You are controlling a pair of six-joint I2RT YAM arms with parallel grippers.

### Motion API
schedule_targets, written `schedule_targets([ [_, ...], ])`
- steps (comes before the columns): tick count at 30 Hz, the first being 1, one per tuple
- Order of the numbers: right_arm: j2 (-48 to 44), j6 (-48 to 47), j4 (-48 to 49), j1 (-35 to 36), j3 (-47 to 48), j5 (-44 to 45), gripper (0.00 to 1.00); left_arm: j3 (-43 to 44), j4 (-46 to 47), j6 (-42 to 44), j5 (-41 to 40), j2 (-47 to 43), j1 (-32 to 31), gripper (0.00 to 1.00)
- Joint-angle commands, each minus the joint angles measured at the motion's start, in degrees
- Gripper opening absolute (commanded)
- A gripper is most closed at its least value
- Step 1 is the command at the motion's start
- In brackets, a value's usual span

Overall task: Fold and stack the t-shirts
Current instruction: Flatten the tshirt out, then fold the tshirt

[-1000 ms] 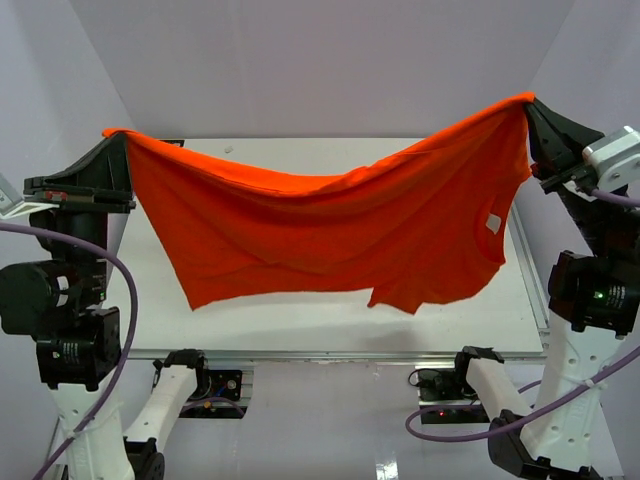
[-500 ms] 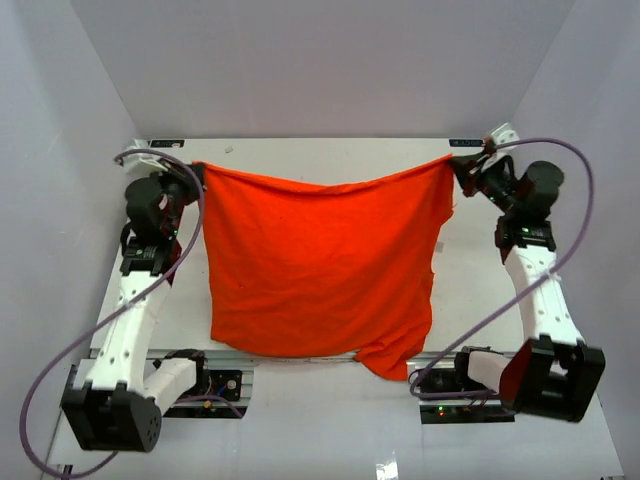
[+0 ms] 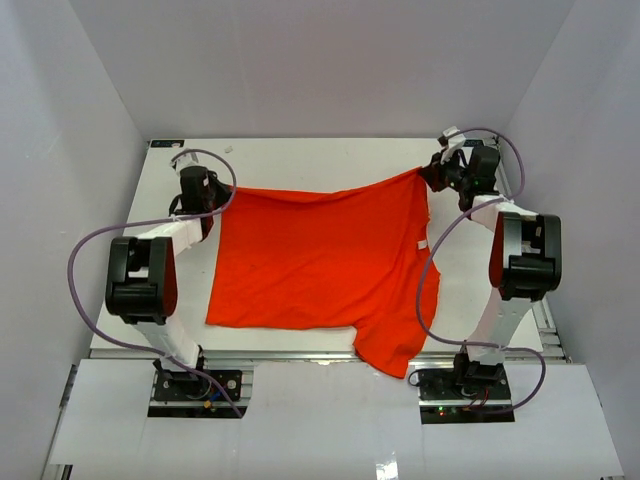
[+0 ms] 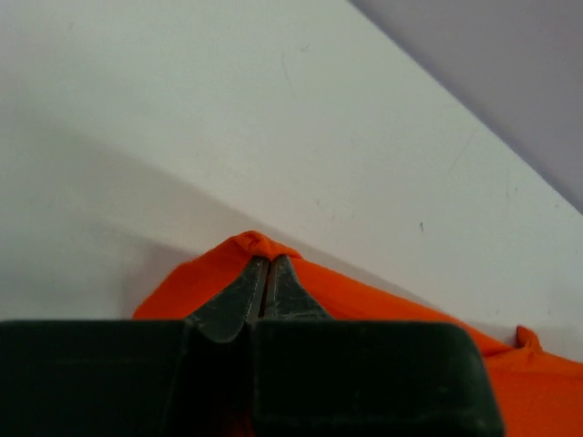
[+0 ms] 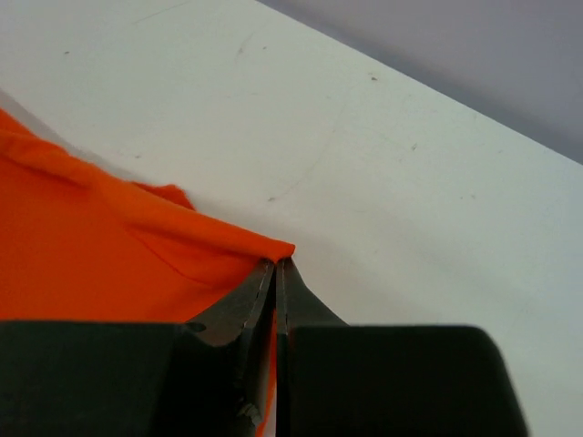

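A bright orange-red t-shirt (image 3: 320, 260) lies spread across the white table (image 3: 300, 160), its near right part hanging over the front edge. My left gripper (image 3: 222, 190) is shut on the shirt's far left corner, low over the table. My right gripper (image 3: 424, 173) is shut on the far right corner. In the left wrist view the fabric (image 4: 209, 273) bunches over my closed left gripper (image 4: 266, 261). In the right wrist view a fold of the fabric (image 5: 118, 246) ends at my closed right gripper (image 5: 276, 264).
White walls enclose the table on the left, back and right. Purple cables (image 3: 90, 250) loop beside each arm. A small white label (image 3: 423, 243) shows on the shirt near its right edge. The arm bases (image 3: 190, 385) sit at the front rail.
Both arms have swung from high and wide down toward the far end of the table. The shirt went from hanging in the air to lying mostly on the table.
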Motion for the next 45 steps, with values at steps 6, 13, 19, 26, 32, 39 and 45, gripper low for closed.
schedule_targets([
  [6, 14.1, -0.8, -0.4, 0.6, 19.5, 1.4, 0.06, 12.3, 6.7, 2.6, -1.4, 10.4, 1.0, 0.08],
  [13, 20.8, -0.6, -3.8, 0.7, 29.1, 2.8, 0.06, 20.3, 6.7, 2.8, 0.5, 19.0, 1.7, 0.08],
  [19, 23.2, -0.3, -4.8, 0.7, 33.1, 3.3, 0.06, 25.9, 6.6, 3.2, 1.6, 23.8, 4.2, 0.08],
  [26, 21.1, 0.0, -3.8, 0.7, 30.4, 2.2, 0.06, 27.5, 6.6, 3.2, 2.7, 25.0, 4.8, 0.08],
  [32, 18.3, 0.6, -2.6, 0.5, 27.3, 0.4, 0.06, 27.5, 6.6, 3.1, 4.6, 25.0, 5.1, 0.08],
  [39, 15.5, 0.8, -1.8, 0.5, 24.5, -1.0, 0.06, 26.7, 6.6, 3.2, 5.9, 23.4, 5.2, 0.08],
  [45, 12.5, 0.8, -0.9, 0.4, 21.0, -2.3, 0.06, 24.5, 6.6, 3.5, 6.5, 21.5, 5.3, 0.08],
])
